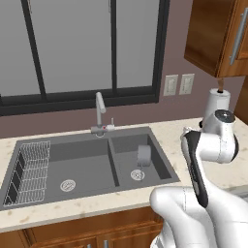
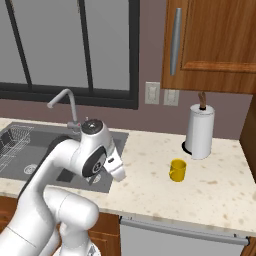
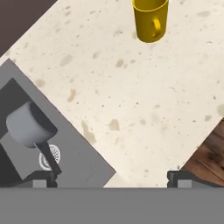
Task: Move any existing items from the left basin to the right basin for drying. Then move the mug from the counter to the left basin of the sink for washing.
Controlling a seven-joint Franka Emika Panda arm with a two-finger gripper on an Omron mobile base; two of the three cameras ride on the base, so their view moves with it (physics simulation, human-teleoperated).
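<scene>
The small bright yellow cylindrical mug [image 3: 150, 19] stood upright on the beige, brown-speckled stone counter [image 3: 131, 96], at twelve o'clock in the hand view, its handle turned toward the camera, well apart from the gripper [image 3: 112, 177], whose two dark finger tips stood spread wide with nothing between them. Nearest the tips, at about nine o'clock in that view, the small dull grey metallic cup [image 3: 29, 124] sat in the narrower dark grey right basin [image 1: 160, 162] beside its round drain, so the first move looked done and the yellow mug was what remained. The likeliest trouble, as I judged it, lay in the grasp: the handle faced the approach, and a finger landing on it could twist or tip the mug instead of seating on the wall; a light cylinder on smooth stone could also skid away if one tip touched first. On the carry back, the sink edge and the grey cup lay along the way to the wider left basin [image 1: 82, 164], and a low pass might clip either one. The white wire rack [image 1: 31, 169] filled the far left of that basin, so a drop there could leave the mug tilted. Farther off, the slim silver faucet [image 1: 100, 114] rose at the sink's back edge, and the white paper towel roll [image 2: 200, 131] stood at about one o'clock from the mug in the right base view, near enough for a wide swing of the wrist to brush it.
</scene>
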